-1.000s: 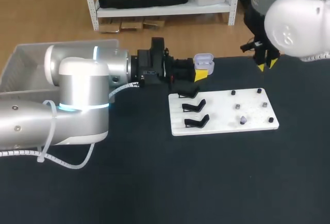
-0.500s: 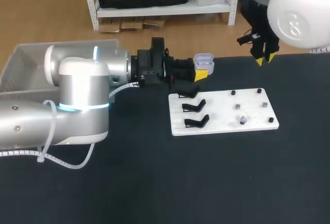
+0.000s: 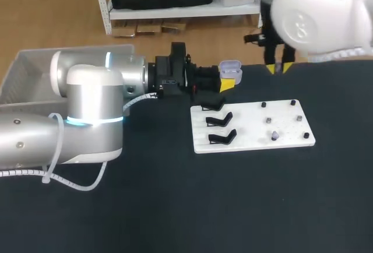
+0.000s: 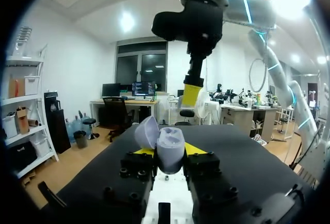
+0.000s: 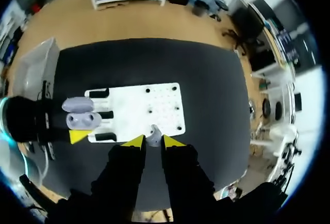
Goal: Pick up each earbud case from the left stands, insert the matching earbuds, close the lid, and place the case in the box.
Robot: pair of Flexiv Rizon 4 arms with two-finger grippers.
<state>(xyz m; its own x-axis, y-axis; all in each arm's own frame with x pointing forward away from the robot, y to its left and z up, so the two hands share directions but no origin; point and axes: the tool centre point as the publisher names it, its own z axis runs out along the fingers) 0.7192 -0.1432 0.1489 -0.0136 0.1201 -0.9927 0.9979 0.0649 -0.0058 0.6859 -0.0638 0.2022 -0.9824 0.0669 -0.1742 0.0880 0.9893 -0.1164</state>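
Gaping between left fingers (image 4: 197, 149), the earbud case (image 4: 169, 149) looks empty.

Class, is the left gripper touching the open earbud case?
Touching. Left wrist view: the left gripper clamps the earbud case between both yellow tips.

Case (image 3: 231, 66) in left end effector (image 3: 228, 81), behind board (image 3: 250, 126), box (image 3: 23, 72) left

Silver-white left arm (image 3: 87, 107), cyan light ring, looped white cable (image 3: 56, 148), black left hand (image 3: 229, 80), yellow fingertips (image 3: 227, 85), white right arm (image 3: 317, 14).
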